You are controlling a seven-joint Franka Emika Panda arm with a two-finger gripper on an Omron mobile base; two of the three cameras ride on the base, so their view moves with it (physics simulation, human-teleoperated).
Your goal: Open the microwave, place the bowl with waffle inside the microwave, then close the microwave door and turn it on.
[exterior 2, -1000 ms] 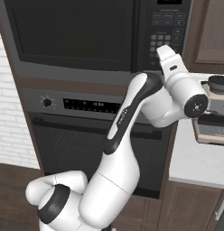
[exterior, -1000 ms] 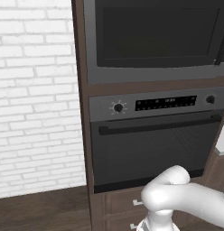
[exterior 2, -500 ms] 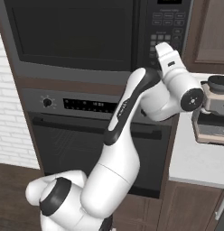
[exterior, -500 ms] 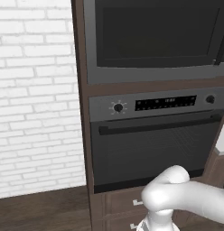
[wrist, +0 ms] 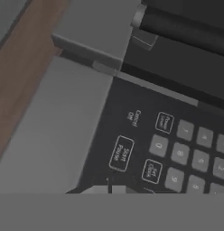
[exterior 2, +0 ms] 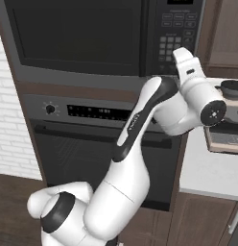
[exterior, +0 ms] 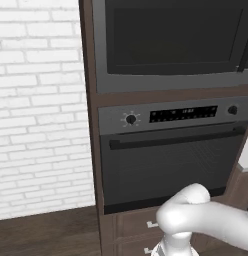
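Now, item: wide built-in dark grey microwave (exterior 2: 92, 43) w/ black glass door (exterior: 171, 37) shut, above the oven. Step: switch-on. Jaws (wrist: 109, 188) closed, just short of Start/Pause key (wrist: 121, 153). Next: press fwd onto that key, not neighbours.

One microwave (exterior 2: 92, 38), one oven (exterior: 171, 155)
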